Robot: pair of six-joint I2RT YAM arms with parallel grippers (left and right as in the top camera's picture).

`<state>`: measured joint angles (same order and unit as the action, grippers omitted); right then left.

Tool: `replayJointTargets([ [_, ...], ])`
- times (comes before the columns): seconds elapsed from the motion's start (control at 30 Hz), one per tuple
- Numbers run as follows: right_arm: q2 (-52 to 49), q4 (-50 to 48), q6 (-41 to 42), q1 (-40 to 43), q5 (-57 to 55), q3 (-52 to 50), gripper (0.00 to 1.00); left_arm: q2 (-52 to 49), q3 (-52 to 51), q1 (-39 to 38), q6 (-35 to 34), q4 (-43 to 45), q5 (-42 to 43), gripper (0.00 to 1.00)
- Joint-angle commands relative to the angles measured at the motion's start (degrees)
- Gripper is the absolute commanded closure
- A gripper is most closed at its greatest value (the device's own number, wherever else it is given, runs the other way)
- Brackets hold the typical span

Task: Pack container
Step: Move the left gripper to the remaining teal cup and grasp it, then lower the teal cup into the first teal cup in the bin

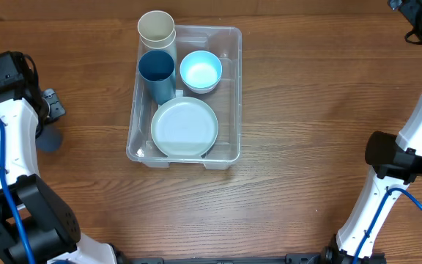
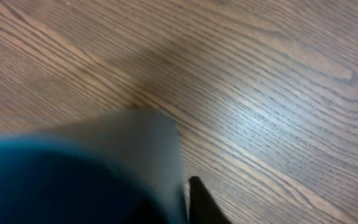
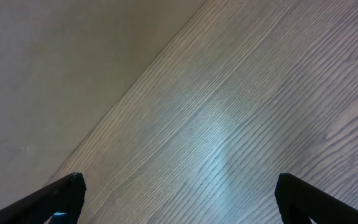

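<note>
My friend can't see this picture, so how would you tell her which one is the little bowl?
Find the clear container in the middle of the table. In the overhead view, look in its upper right corner, above the round pale plate. The bowl is the only shallow, light blue dish; the cup beside it is tall and dark blue.

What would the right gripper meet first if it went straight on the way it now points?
Probably the bare wooden table; nothing else shows between the right gripper's open fingers.
</note>
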<state>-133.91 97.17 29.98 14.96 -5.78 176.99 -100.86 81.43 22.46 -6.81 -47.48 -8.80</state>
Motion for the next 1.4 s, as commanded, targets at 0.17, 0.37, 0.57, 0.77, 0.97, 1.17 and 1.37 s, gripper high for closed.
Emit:
replayJointTargets([
  [0.17, 0.48, -0.13, -0.22, -0.04, -0.15, 0.35, 0.0, -0.26, 3.1, 0.02, 0.37, -5.35, 13.68, 0.96],
  [0.37, 0.48, -0.13, -0.22, -0.04, -0.15, 0.35, 0.0, 0.66, 21.42, -0.72, 4.83, -18.8, 31.56, 0.96],
  [0.57, 0.48, -0.13, -0.22, -0.04, -0.15, 0.35, 0.0, 4.02, 38.8, -6.6, 11.39, -27.58, 32.2, 0.96],
  [0.77, 0.48, -0.13, -0.22, -0.04, -0.15, 0.35, 0.0, 6.38, 46.9, -19.89, 13.9, -25.27, 26.23, 0.96],
  [0.97, 0.48, -0.13, -0.22, -0.04, -0.15, 0.35, 0.0, 4.37, 46.88, -31.47, 14.62, -22.29, 17.77, 0.96],
  [1.17, 0.48, -0.15, -0.22, -0.04, -0.15, 0.35, 0.0, 1.11, 46.88, -36.04, 15.91, -24.26, 12.79, 0.96],
  [1.37, 0.48, -0.15, -0.22, -0.04, -0.15, 0.35, 0.0, -3.41, 46.86, -36.72, 16.04, -29.27, 12.83, 0.96],
])
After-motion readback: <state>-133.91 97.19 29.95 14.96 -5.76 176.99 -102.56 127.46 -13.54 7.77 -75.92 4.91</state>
